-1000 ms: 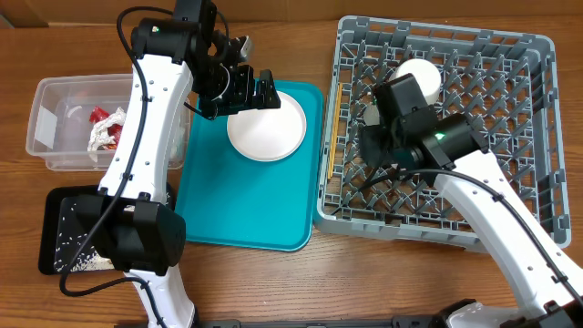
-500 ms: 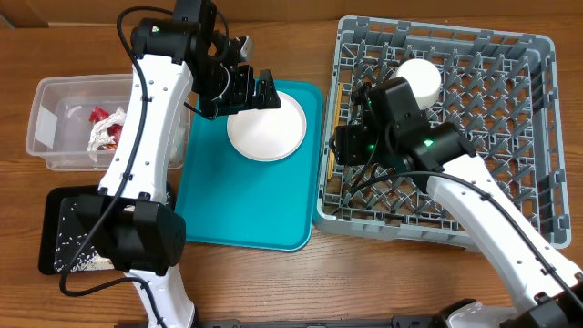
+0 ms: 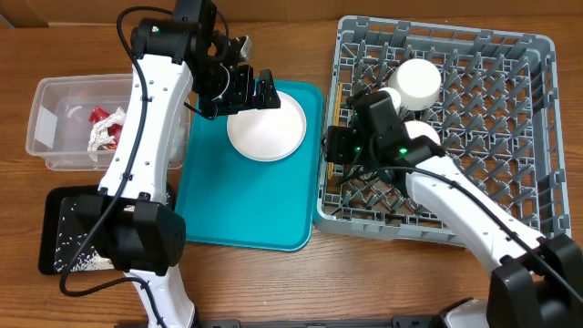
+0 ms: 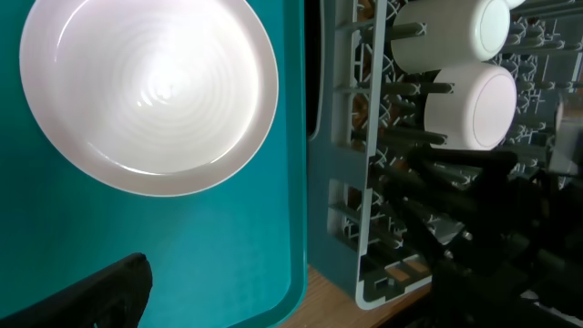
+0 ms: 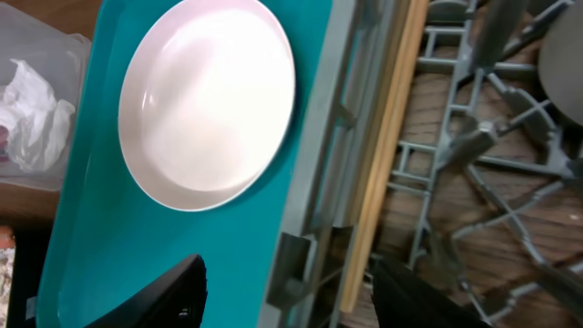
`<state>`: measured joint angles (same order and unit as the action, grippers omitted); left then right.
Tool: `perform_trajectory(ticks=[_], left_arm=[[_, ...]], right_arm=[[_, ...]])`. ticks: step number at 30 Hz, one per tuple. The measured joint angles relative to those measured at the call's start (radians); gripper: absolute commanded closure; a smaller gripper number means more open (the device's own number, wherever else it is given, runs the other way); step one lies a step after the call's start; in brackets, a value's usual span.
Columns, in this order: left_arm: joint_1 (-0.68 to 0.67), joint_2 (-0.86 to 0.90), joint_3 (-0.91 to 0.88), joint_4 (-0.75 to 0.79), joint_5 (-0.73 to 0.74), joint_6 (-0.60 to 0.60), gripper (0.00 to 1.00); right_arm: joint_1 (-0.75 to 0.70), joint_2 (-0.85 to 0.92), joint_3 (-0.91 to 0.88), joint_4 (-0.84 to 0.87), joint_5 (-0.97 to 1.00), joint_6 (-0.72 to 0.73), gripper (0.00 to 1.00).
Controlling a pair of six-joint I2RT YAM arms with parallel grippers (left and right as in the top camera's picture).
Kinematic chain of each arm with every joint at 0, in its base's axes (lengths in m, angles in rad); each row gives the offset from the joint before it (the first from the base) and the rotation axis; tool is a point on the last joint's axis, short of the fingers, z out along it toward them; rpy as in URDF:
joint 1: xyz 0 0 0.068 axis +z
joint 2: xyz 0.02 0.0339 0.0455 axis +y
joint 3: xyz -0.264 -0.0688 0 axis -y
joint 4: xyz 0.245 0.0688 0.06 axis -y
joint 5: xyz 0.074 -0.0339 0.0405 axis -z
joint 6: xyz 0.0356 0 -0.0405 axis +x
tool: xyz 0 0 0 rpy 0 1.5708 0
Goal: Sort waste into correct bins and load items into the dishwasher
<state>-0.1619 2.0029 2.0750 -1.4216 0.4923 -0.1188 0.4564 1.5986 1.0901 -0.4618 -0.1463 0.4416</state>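
A white plate (image 3: 267, 126) lies on the teal tray (image 3: 241, 214). My left gripper (image 3: 255, 91) hovers over the plate's (image 4: 150, 91) far-left rim, open and empty. The grey dish rack (image 3: 474, 196) holds three white dishes, one (image 3: 417, 80) at the back and two (image 3: 417, 135) beside my right arm. My right gripper (image 3: 335, 146) is open and empty above the rack's left wall (image 5: 319, 228), its fingers (image 5: 164, 296) spread on either side of it. The clear tub (image 3: 46, 155) holds a red wrapper (image 3: 98, 115) and a white napkin (image 3: 98, 137). Pale crumbs (image 3: 77, 260) lie in the black tray (image 3: 50, 210).
The teal tray (image 4: 228, 228) butts against the rack's left side. The tub and the black tray stand at the table's left, behind my left arm. A wooden strip (image 5: 383, 173) runs along the inside of the rack wall.
My right arm has swung left from the rack's interior to its left wall, uncovering a white dish in the rack. The left arm has not moved.
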Motion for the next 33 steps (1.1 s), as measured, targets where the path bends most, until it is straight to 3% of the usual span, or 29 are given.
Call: perform_trajectory(ticks=[8, 10, 12, 13, 18, 33], left_arm=[[0.0, 0.0, 0.0, 0.0, 0.0, 0.0, 0.0], [0.0, 0.0, 0.0, 0.0, 0.0, 0.0, 0.0], [0.0, 0.0, 0.0, 0.0, 0.0, 0.0, 0.0], [0.0, 0.0, 0.0, 0.0, 0.0, 0.0, 0.0], [0.0, 0.0, 0.0, 0.0, 0.0, 0.0, 0.0], [0.0, 0.0, 0.0, 0.0, 0.0, 0.0, 0.0]], right_arm=[[0.043, 0.072, 0.0, 0.028, 0.009, 0.003, 0.41], [0.045, 0.1, 0.0, 0.03, 0.013, 0.003, 0.49], [0.048, 0.117, 0.0, 0.033, 0.021, -0.001, 0.72], [0.047, 0.121, 0.0, 0.037, 0.024, 0.002, 0.75], [0.05, 0.117, 0.002, 0.016, 0.032, 0.049, 0.8], [0.035, 0.105, 0.002, -0.032, 0.012, 0.051, 0.78]])
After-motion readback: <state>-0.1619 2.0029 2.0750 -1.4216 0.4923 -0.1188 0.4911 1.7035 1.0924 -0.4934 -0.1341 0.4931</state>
